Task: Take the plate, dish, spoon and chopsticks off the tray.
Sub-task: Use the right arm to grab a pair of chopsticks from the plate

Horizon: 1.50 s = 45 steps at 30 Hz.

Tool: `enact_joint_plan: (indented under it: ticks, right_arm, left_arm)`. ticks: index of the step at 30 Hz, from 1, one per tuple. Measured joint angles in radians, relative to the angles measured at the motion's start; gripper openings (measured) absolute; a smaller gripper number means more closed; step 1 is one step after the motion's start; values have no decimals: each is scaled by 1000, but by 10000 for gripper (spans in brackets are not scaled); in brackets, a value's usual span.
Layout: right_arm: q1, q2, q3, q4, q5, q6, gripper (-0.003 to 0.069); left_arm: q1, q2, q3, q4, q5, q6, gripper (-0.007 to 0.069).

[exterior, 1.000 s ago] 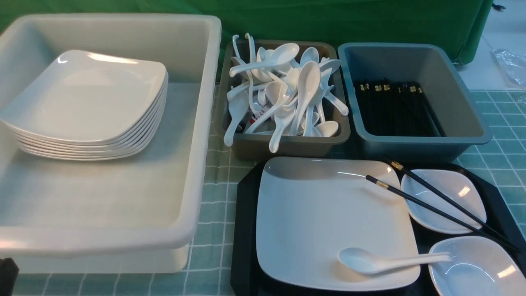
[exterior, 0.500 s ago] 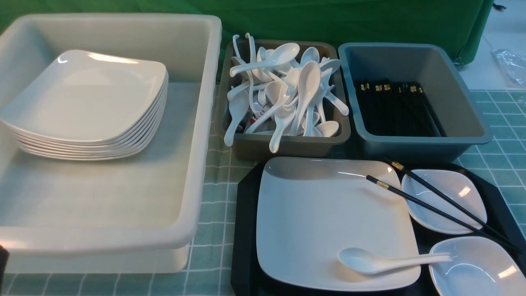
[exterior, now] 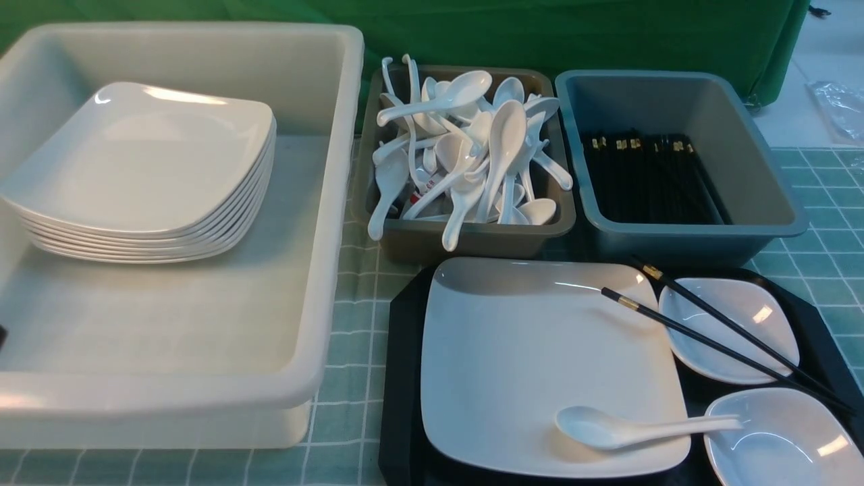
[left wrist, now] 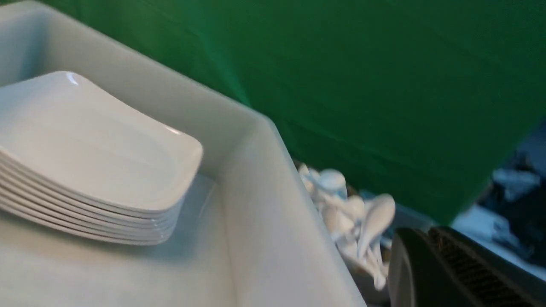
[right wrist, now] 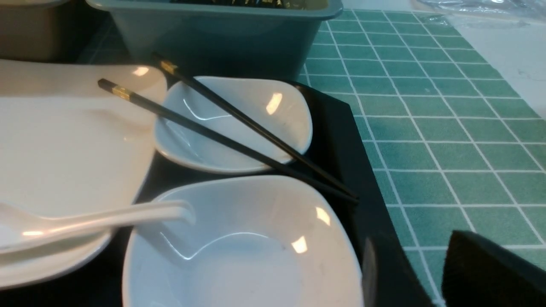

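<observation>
Tray: the large black rectangular plastic tray (exterior: 398, 378) lies on the green-checked surface (exterior: 351, 324), with nothing cleared from it yet.
Plate: the large glossy white square plate (exterior: 540, 364) fills the tray's left part. We judge it rigid, weighty, slick and breakable, best pinched at its raised rim.
Spoon: the white glossy soup spoon (exterior: 628, 428) rests with its bowl on the plate and its handle bridging to the nearer small white rounded-square dish (exterior: 783, 439). It looks light but slippery, so we would take the thick handle where it spans the gap.
Chopsticks: the pair of thin black gold-banded chopsticks (exterior: 715, 337) lies across the farther small white dish (exterior: 749, 307), the banded ends reaching the plate's far right corner. They look light, stiff and apt to roll. We would close on both together, mid-length over the dish's hollow.
Dishes: small, smooth and chippable, with the rim the only hold.
Left gripper (left wrist: 452, 273): closed, near the big white tub (exterior: 324, 202) of stacked plates.
Right gripper (right wrist: 477, 273): near the tray's right edge. Its jaws stand partly open.
</observation>
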Motion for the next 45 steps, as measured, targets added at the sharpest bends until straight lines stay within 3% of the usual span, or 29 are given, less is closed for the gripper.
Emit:
enact_joint_plan:
  ticks: [6,13,16,20,22,27,30,34,38,41,45]
  right_arm:
    - [0,0,0,0,0,0,244]
    - [0,0,0,0,-11,0,244]
    - [0,0,0,21,-44,62,244]
    - [0,0,0,132,-179,396,244]
    - [0,0,0,145,-231,489,244]
    - [11,26,-18,154,-274,555,237]
    - [87,157,-197,157,-118,427,216]
    - [265,505,-523,157,156,79,212]
    - [363,766,-723,155,318,-72,213]
    - [394,979,-863,155,443,-179,213]
    - [364,1183,-979,154,529,-265,213]
  left_arm:
    - [-74,365,-210,5,290,209,17]
    - [-233,599,-299,6,249,241,17]
    - [-301,641,-310,6,240,263,17]
    - [-354,650,-311,6,233,298,17]
    - [-354,650,-311,7,230,302,17]
    - [-354,650,-311,8,222,309,17]
    - [-354,650,-311,2,218,352,17]
    - [-354,650,-311,-68,222,464,17]
    - [-354,649,-312,-89,253,499,17]
    - [-354,620,-312,-89,282,503,17]
    - [-354,561,-312,-91,293,510,17]
